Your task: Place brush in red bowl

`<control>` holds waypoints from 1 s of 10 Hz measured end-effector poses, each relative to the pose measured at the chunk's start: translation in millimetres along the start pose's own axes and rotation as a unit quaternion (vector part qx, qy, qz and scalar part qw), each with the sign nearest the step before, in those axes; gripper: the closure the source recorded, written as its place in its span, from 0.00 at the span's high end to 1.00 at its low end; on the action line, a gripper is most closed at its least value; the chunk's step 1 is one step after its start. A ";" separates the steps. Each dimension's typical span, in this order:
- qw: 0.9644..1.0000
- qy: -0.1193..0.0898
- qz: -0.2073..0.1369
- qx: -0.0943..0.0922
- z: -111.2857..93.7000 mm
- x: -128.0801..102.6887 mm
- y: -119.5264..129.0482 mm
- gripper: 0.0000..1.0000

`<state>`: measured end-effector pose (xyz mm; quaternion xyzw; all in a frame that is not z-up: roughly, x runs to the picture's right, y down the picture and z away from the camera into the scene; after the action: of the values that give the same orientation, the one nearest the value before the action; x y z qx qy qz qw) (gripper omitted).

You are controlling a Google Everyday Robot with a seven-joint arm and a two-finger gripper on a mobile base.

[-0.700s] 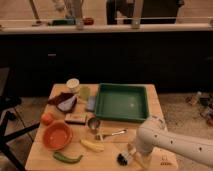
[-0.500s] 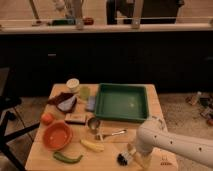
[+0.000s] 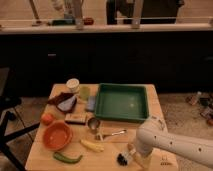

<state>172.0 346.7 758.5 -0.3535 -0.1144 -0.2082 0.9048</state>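
At the left side of the wooden worktop (image 3: 37, 159), a small orange fruit (image 3: 46, 118) lies just behind the red bowl (image 3: 57, 136); the bowl sits upright near the front-left corner; a long green vegetable (image 3: 67, 158) lies in front of it, close to the front edge. Further back stand a white cup (image 3: 73, 85) and a dark item on a pale base (image 3: 65, 101) (its kind cannot be made out). Toward the middle are a small flat block (image 3: 76, 118), a metal cup (image 3: 93, 122) just beside it, a yellow elongated item (image 3: 92, 145) and a silver spoon (image 3: 112, 134) lying flat; a blue sponge (image 3: 91, 103) rests against the left wall of the green tray (image 3: 122, 102), which occupies the rear right of the worktop.

The brush (image 3: 123, 158) lies near the front edge, right of centre, dark head to the left; it is well apart from the red bowl, with the yellow item between them. The gripper (image 3: 134, 153) sits low at the handle end of the brush, on a white arm (image 3: 170, 145) entering from the lower right; whether it is apart or clamped on the handle cannot be told.
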 end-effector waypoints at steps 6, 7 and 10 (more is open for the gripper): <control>1.000 -0.001 0.000 0.003 -4.8 -0.9 -2.2 0.12; 1.000 -0.001 0.001 -0.001 -5.2 0.1 1.2 0.02; 1.000 -0.002 0.003 -0.006 -2.8 0.4 1.7 0.00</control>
<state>173.3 345.8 755.6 -0.3592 -0.1138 -0.2060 0.9031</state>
